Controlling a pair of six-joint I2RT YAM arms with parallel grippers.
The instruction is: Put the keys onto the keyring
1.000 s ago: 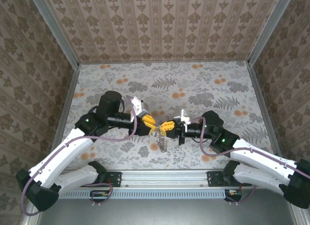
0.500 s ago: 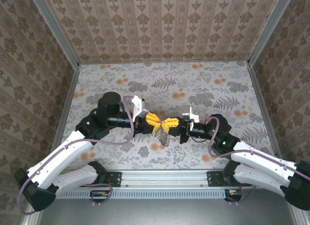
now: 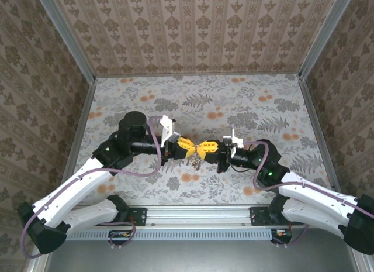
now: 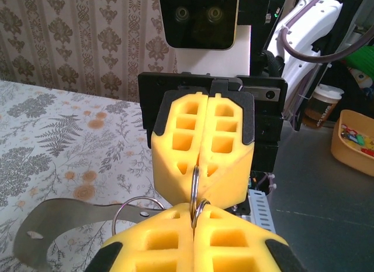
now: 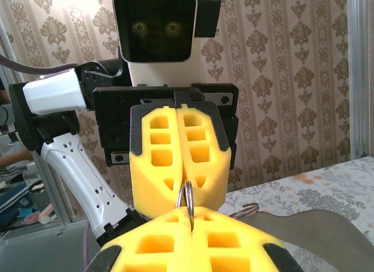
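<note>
1. pads (image 4: 178,137): yellow, soft-looking, blocky with square pockets.
2. keyring (image 4: 195,187): thin shiny wire ring, seen edge-on.
3. left gripper (image 3: 191,147) and right gripper (image 3: 205,148) tip to tip, both clamped fully closed on the keyring, which is caught in both pad seams.
4. keys (image 3: 196,162): flat dull silvery metal, hanging just below the tips.

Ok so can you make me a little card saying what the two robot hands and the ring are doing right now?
left gripper: shut on the keyring
right gripper: shut on the same keyring, tip to tip with the left
keyring: thin silver ring, pinched between both, above the table
keys: flat grey metal piece with its own ring, beside the grippers; joined to the keyring or not, can't tell
</note>
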